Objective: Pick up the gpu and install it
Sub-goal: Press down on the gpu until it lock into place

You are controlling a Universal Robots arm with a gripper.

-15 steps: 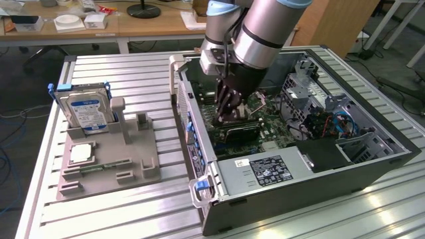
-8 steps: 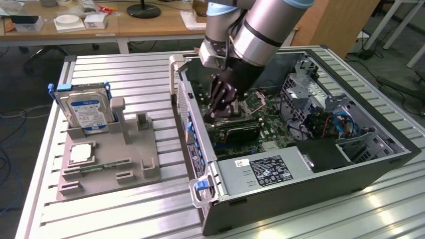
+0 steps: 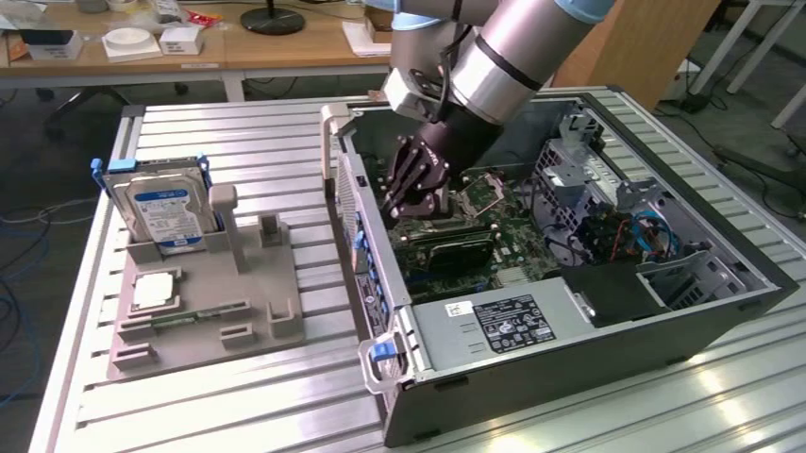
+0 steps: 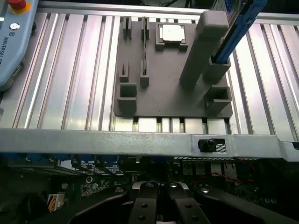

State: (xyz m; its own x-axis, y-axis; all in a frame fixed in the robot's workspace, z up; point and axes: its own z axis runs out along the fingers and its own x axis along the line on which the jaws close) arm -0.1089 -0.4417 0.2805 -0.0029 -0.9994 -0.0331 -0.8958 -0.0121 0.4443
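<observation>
One dark flat card, the gpu (image 3: 448, 252), sits low inside the open pc case (image 3: 705, 311), on the green motherboard (image 3: 504, 241) approx. mid-board, between the cpu socket (image 3: 482, 193) and the power supply (image 3: 504, 326). It is seen mostly edge-on, so fan and bracket can't be made out. The gripper (image 3: 422, 212) is just above it, reaching down into the case w/ the arm (image 3: 504, 57) slanting in from the exterior view's upper right. In the wrist view the gripper (image 4: 159, 198) has its black fingers (image 4: 145, 203) pressed together, no gap between them. Can't tell whether the tips pinch the card's top edge or only touch it.

The power supply carries a black label w/ white print plus a white sticker beside it; text too small to read. Blue cables (image 3: 648, 231) lie in the drive-bay area of the case.

Outside the case, on the slatted aluminium table (image 3: 252, 132), a grey holder tray (image 3: 252, 311) carries an upright hard drive (image 3: 164, 212) w/ a blue-white label (print unreadable), a square silver chip (image 3: 154, 291) and a narrow green memory stick (image 3: 195, 314) standing on its long edge.

In the wrist view a teach pendant (image 4: 11, 46) lies at the table edge, lettered "UNIVERSAL" w/ the rest cut off, and has a red button (image 4: 17, 3).
</observation>
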